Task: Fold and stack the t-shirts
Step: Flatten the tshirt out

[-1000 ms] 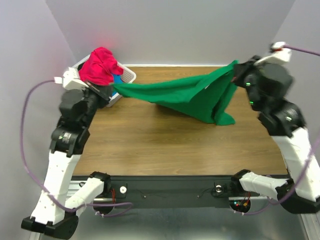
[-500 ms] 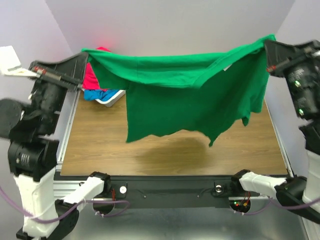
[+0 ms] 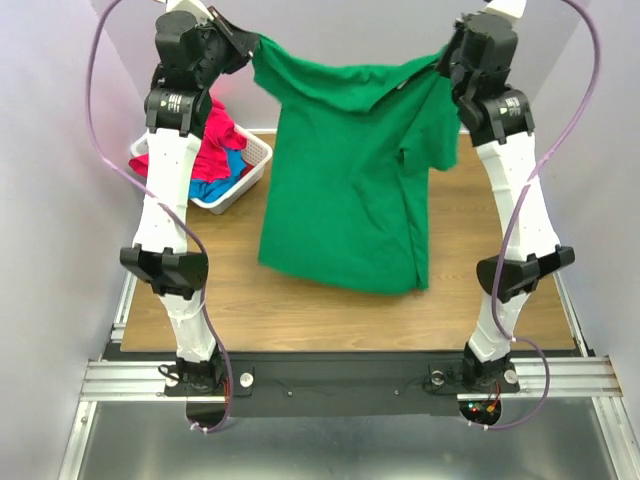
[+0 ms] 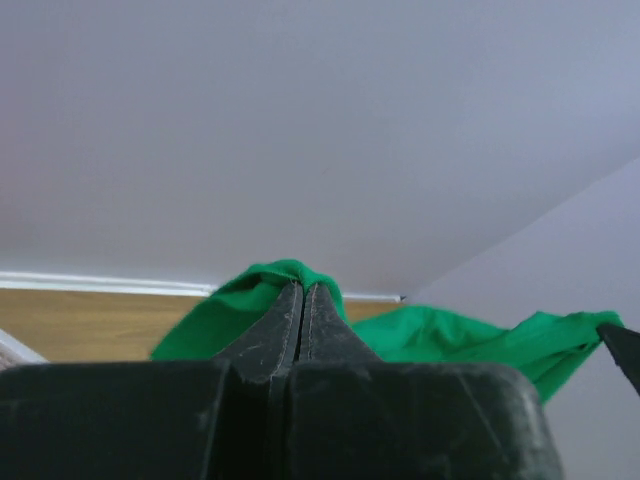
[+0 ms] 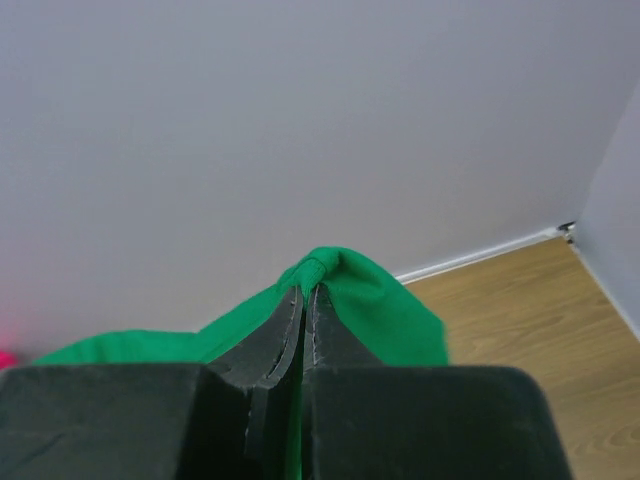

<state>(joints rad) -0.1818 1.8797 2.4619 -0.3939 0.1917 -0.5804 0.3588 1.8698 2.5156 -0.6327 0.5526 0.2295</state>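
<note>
**Green shirt now hanging full length, ready to lay down**

Nearest me, the table shows bare wood below the lower hem of the green t-shirt. From overhead I cannot tell whether that hem brushes the wood or hangs just clear of it.

A second ago this shirt was a low, bunched rope strung across from the basket side. Half a second ago it was lifted and stretched wide. Now the left arm and the right arm stand almost upright and their wrists have drawn closer together. The cloth drops as one sheet with the neckline up. Its right edge is still doubled over on itself (that flap will want smoothing once it is down).

Higher up, the left gripper is clamped on one shoulder corner. Its wrist view shows the jaws pressed together with a green ridge pinched at the tips. The right gripper bites the other corner the same way, with a green fold bulging just past its closed tips.

Farther back, the white basket sits at the far left of the table. It holds the pinkish-red t-shirt heaped over the blue t-shirt. Behind everything is the pale wall.

My reading is that the shake-out is finished and I am at the point of lowering the shirt flat for its first fold. No stack exists yet, so the task is barely begun.
</note>
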